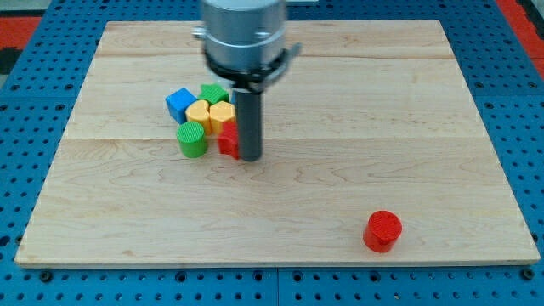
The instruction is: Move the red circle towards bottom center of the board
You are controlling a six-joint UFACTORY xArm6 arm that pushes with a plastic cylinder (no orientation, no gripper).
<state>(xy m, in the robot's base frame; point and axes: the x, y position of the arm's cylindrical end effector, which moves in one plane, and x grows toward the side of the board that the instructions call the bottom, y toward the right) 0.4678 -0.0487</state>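
Observation:
The red circle (382,230) is a short red cylinder standing alone near the view's bottom right of the wooden board (340,127). My tip (250,156) is far from it, up and to the view's left, at the right side of a cluster of blocks. The tip touches or nearly touches a second red block (227,139), whose shape is partly hidden by the rod.
The cluster at the view's upper left of centre holds a blue cube (179,104), a green block (213,92) behind, two yellow blocks (198,113) (221,115), and a green cylinder (192,138) in front. Blue pegboard surrounds the board.

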